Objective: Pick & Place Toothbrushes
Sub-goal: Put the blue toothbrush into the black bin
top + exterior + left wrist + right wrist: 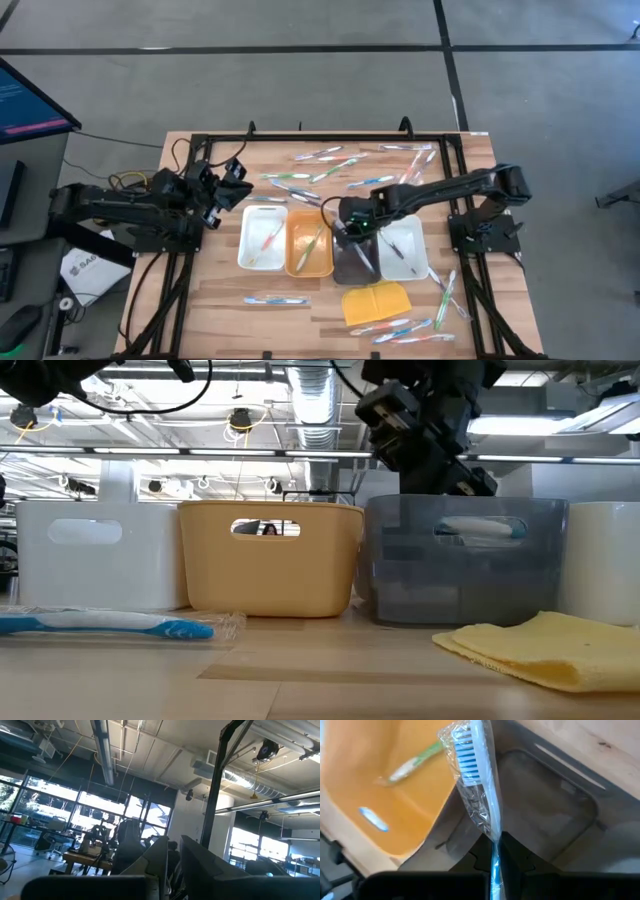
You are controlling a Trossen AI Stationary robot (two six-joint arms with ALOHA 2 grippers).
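One toothbrush (479,785) above grey tray (545,815) rim

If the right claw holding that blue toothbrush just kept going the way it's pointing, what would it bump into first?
Most likely the grey tray. The right gripper, shut on a wrapped blue toothbrush, points down over that tray's empty floor, beside the orange tray. Depth is hard to judge, so the brush tip may touch first.

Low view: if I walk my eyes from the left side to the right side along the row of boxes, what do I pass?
White tray → orange tray → grey tray → another white tray at the edge.
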